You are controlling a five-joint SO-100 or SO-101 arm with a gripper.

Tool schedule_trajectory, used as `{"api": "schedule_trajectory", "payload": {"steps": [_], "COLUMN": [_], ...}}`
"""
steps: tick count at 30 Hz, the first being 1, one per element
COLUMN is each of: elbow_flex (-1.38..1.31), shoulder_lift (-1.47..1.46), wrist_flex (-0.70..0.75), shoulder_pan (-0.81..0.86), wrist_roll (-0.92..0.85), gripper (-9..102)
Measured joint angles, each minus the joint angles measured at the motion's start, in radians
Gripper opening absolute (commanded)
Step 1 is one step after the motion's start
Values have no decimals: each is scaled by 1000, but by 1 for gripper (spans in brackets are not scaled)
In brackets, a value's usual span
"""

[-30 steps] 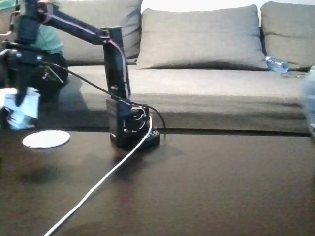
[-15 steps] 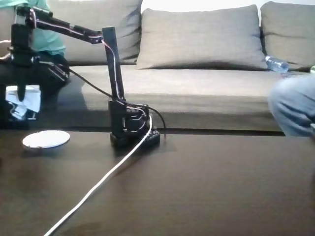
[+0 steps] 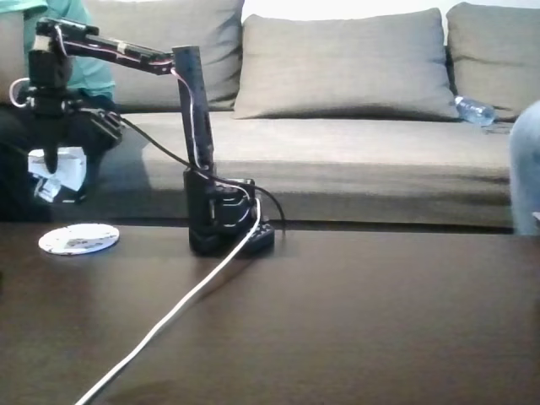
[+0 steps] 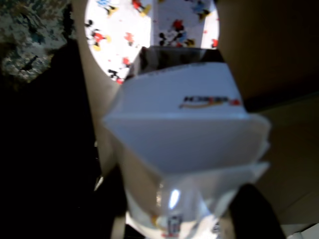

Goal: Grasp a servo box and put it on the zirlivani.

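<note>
- We hold the servo box [image 3: 57, 171] in the claw [image 3: 51, 175], lifted clear of the counter [image 3: 354, 312] near its far left corner; the jaws are clamped on the carton.
- In the wrist view the servo box [image 4: 187, 144] sits close under the lens, white flaps toward us, and the zirlivani [image 4: 149, 35] lies beyond it, a white disc printed with small cartoon figures.
- In the fixed view the zirlivani [image 3: 78, 239] lies flat on the counter by the left edge, below the carton and a little to its right.
- As we judge it, the step in hand is the carry-over and set-down: we should bring the box squarely over the disc, lower it upright until its base meets the disc, and only then let the jaws part.
- A tilted box could tip off the thin disc, so we would keep the descent slow and vertical.
- Hidden or unclear: the fingertips are covered by the carton in the wrist view, the box's base cannot be seen, and the disc's top is cut off by the frame edge.
</note>
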Motion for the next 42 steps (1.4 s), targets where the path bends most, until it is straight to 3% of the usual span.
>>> {"api": "schedule_trajectory", "payload": {"steps": [6, 17, 36, 42], "elbow_flex": [3, 64, 63, 63], "shoulder_lift": [0, -97, -156, -192], "wrist_flex": [0, -77, -94, -120], "shoulder_pan": [86, 55, 55, 57], "wrist_roll": [-18, 92, 92, 92], "gripper": [8, 8, 9, 18]}}
